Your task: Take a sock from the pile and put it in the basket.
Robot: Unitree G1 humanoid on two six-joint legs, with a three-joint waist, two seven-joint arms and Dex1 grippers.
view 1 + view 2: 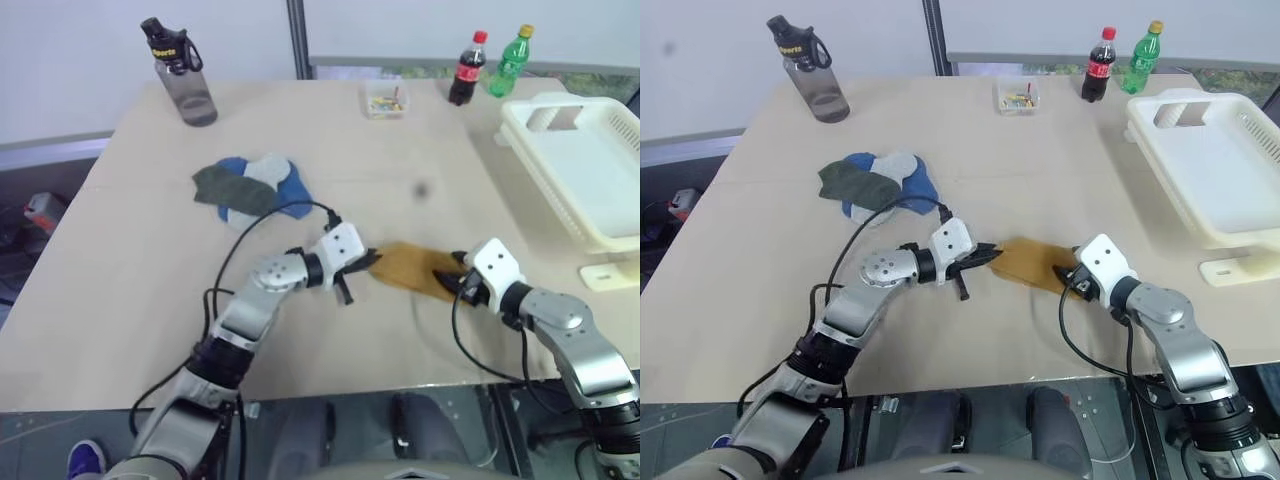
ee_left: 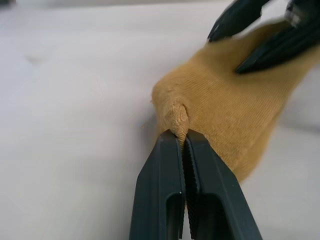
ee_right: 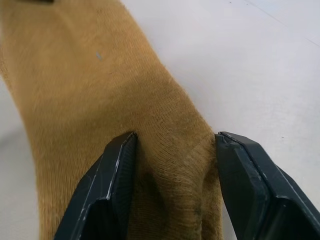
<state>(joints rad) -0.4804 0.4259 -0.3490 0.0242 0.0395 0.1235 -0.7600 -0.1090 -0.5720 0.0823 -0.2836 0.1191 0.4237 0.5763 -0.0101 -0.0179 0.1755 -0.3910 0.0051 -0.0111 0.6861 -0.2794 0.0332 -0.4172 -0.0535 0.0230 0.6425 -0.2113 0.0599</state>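
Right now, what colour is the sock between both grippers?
Mustard yellow: the sock shows best in the right wrist view.

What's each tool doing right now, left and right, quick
Left tool: shut, pinching one end of the mustard sock.
Right tool: part open at the sock's other end, fingers straddling a bunched fold of it.
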